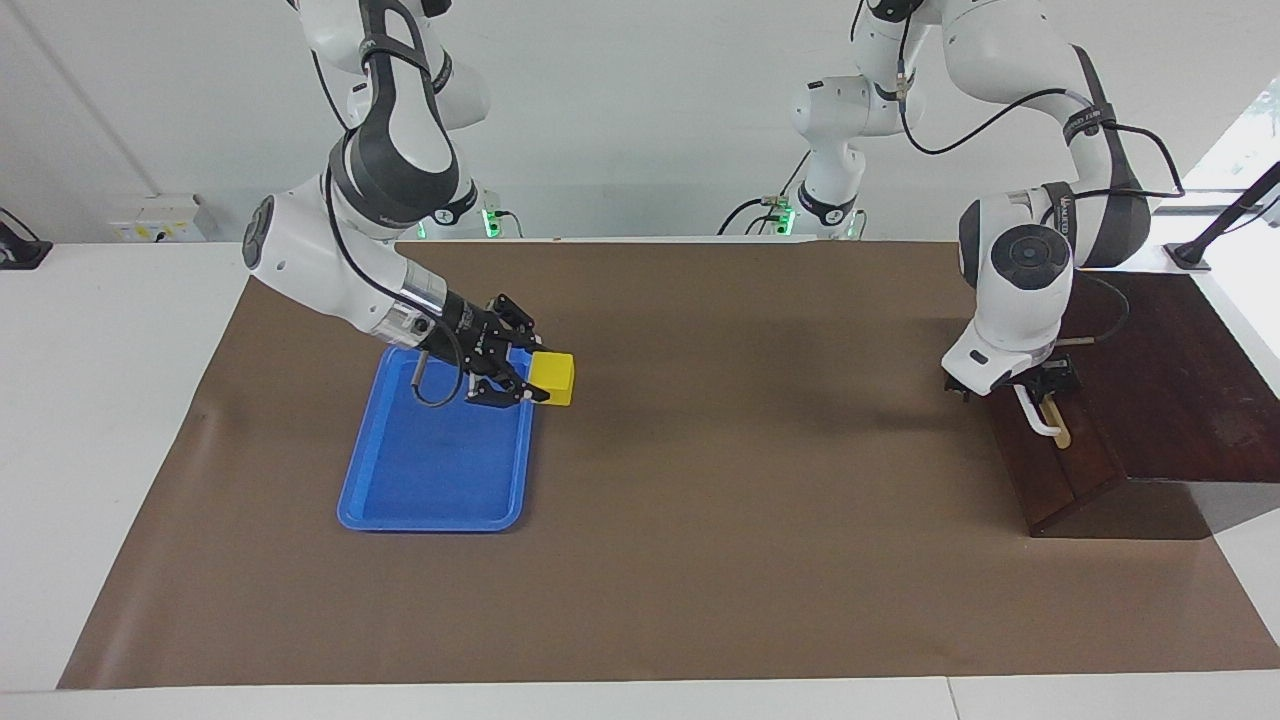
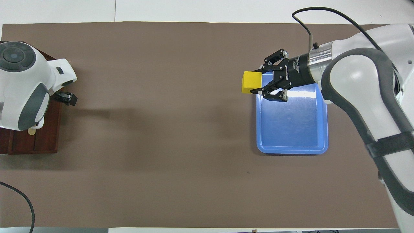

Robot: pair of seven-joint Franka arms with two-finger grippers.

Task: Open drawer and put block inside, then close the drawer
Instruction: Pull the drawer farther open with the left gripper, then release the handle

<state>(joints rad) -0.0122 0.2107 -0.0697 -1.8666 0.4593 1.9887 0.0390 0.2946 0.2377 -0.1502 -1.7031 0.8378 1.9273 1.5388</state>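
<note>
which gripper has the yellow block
The right gripper, over the blue tray's edge, is shut on the block; the left gripper holds nothing by the drawer.

Wide bare brown mat [image 1: 740, 480] between blue tray [image 1: 430, 480] and dark wooden box [image 1: 1150, 420]: open passage. Blocked at the drawer [image 1: 1050, 460] front, shut, with left gripper [image 1: 1005, 385] crowding the white handle [image 1: 1035, 420], perhaps touching. Tray rim low, near the right arm's end.

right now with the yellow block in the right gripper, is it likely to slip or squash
Probably not squash: the yellow block keeps crisp square edges in the right gripper, so likely rigid. Flat faces suit the fingers. It's held near one end, so some twisting is possible.
</note>
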